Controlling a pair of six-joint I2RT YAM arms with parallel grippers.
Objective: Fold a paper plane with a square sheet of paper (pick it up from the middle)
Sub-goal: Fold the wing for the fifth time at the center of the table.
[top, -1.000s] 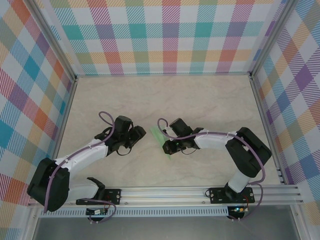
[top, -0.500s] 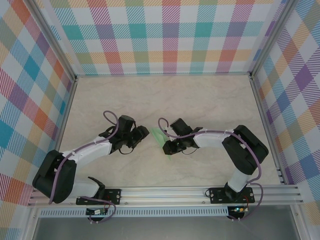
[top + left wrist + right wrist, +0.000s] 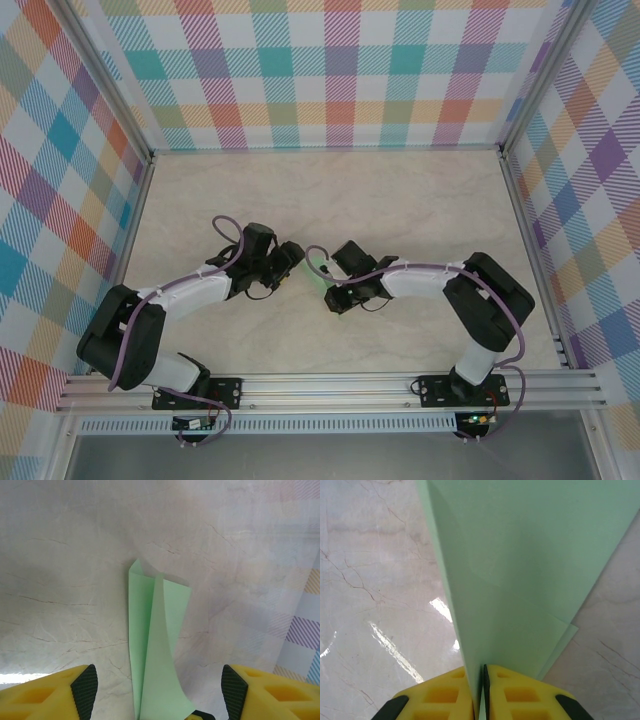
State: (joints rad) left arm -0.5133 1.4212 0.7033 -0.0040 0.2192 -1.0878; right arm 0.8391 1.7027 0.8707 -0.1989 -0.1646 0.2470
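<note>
The paper plane [image 3: 319, 270] is a narrow light green folded dart hanging just above the table's middle, between the two arms. My right gripper [image 3: 482, 692] is shut on its folded keel, and the green sheet [image 3: 520, 570] spreads out ahead of the jaws. In the top view the right gripper [image 3: 336, 292] sits just right of the plane. My left gripper [image 3: 289, 262] is close on the plane's left side and stands open. From the left wrist, the plane [image 3: 155, 640] runs down between the wide-apart fingertips [image 3: 85, 690] without touching either pad.
The beige marbled table [image 3: 400, 200] stretches behind both arms. Checked walls close in the left, back and right sides. A metal rail [image 3: 330, 385] carrying the arm bases runs along the near edge.
My left arm has reached to the right, toward the plane, and its jaws have spread wider. The right gripper has kept its hold on the plane and barely moved.
</note>
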